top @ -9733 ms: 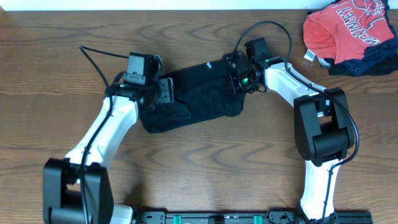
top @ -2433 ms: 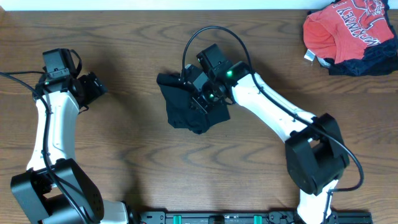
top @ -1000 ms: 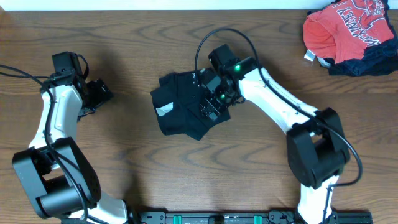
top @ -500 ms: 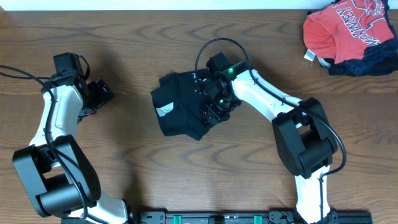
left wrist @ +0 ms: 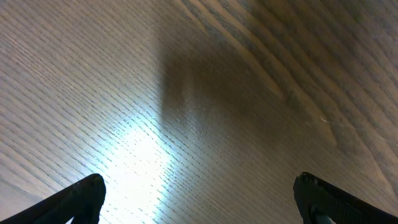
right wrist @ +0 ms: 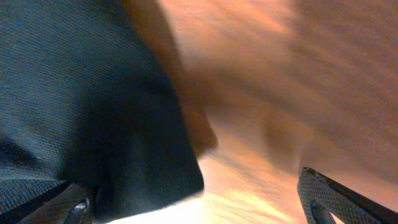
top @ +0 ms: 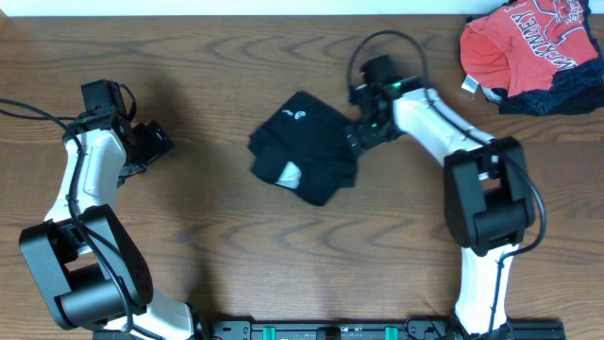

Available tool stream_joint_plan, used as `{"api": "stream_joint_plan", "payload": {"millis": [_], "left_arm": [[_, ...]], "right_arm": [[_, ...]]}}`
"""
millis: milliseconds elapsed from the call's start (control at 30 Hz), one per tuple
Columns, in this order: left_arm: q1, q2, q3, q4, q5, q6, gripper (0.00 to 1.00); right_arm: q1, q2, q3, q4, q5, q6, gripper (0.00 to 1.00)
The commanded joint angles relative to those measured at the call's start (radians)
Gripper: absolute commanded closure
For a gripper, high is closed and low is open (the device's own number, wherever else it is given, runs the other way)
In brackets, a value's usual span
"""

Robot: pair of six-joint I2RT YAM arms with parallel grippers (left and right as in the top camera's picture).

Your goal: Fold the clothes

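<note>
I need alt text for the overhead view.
A folded black top lies on the table, white logo up, with the right end effector at its right edge. The left end effector is far to the left; a red-orange shirt lies in the top right corner.

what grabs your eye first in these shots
The black top, folded into a compact bundle in the middle of the table, with the right gripper at its right edge. Next, the red-orange shirt heaped in the far right corner, while the left gripper hangs open over bare wood at the left.
</note>
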Motion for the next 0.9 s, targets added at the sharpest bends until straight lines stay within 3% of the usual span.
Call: {"api": "stream_joint_plan", "payload": {"millis": [0, 233, 533, 867], "left_arm": [[0.002, 0.011, -0.008, -0.001, 0.000, -0.006, 0.02], [0.002, 0.011, -0.008, 0.003, -0.001, -0.005, 0.02], [0.003, 0.011, -0.008, 0.010, -0.005, -0.004, 0.02], [0.010, 0.011, -0.008, 0.010, -0.005, -0.005, 0.02]], "right_arm": [[-0.045, 0.029, 0.045, -0.045, 0.025, -0.041, 0.04], [-0.002, -0.073, 0.193, -0.196, -0.065, -0.068, 0.05], [0.193, -0.151, 0.192, -0.311, -0.082, -0.094, 0.06], [0.357, -0.151, 0.010, -0.116, -0.021, -0.092, 0.06]]}}
